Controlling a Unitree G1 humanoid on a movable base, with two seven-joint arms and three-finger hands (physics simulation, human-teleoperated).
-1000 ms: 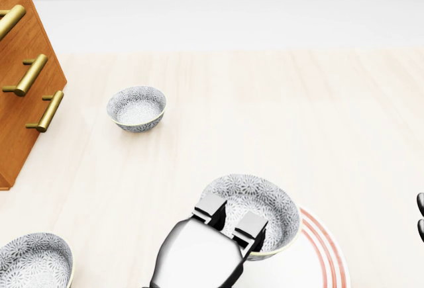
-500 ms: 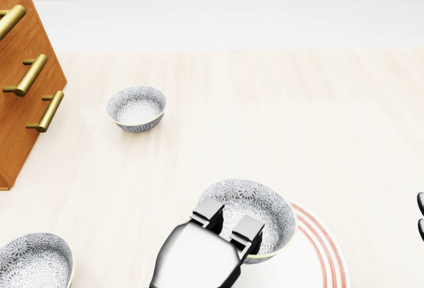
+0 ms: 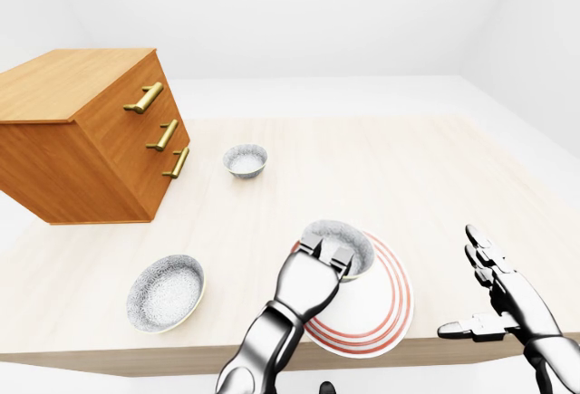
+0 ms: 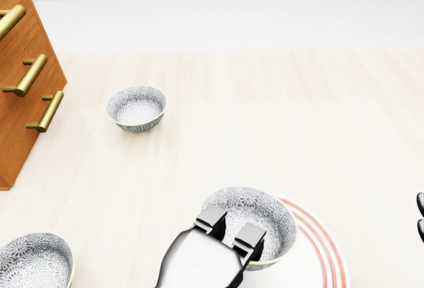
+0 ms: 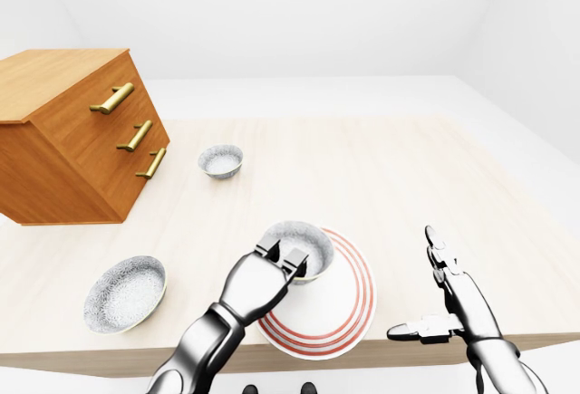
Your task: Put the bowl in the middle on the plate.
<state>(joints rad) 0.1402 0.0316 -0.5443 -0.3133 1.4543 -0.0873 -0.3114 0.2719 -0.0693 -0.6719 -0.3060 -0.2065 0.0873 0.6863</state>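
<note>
A grey patterned bowl (image 3: 340, 240) rests over the upper left part of the white plate with red rings (image 3: 373, 308), near the table's lower edge. My left hand (image 3: 328, 254) is shut on this bowl's near rim, with two fingers (image 4: 250, 236) hooked inside it. In the head view the bowl (image 4: 262, 216) lies at the bottom centre with the plate (image 4: 324, 248) showing to its right. My right hand (image 3: 494, 290) hangs open off to the right of the plate, holding nothing.
A second patterned bowl (image 3: 246, 159) stands higher up the table, and a third (image 3: 165, 291) lies at the lower left. A wooden drawer chest with brass handles (image 3: 91, 131) occupies the left side. The table's lower edge (image 3: 136, 356) runs just below the plate.
The left hand has carried the bowl slightly down in the head view, further over the plate. The right hand has not moved.
</note>
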